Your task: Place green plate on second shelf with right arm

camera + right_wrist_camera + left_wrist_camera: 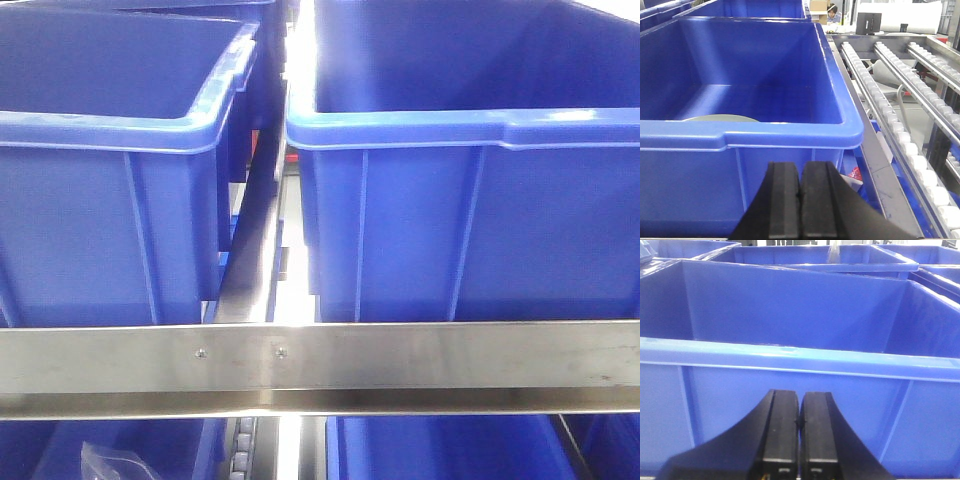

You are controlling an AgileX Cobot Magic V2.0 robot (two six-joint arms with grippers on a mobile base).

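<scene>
The green plate shows only as a pale sage sliver inside a blue bin in the right wrist view; the bin's near rim hides most of it. My right gripper is shut and empty, in front of that bin's near wall and below its rim. My left gripper is shut and empty, close to the front wall of another blue bin. The front view shows neither gripper nor the plate.
Two blue bins stand side by side behind a steel shelf rail, with more bins below. Roller conveyor tracks run along the right of the right-hand bin. A small red item lies beneath the bin's corner.
</scene>
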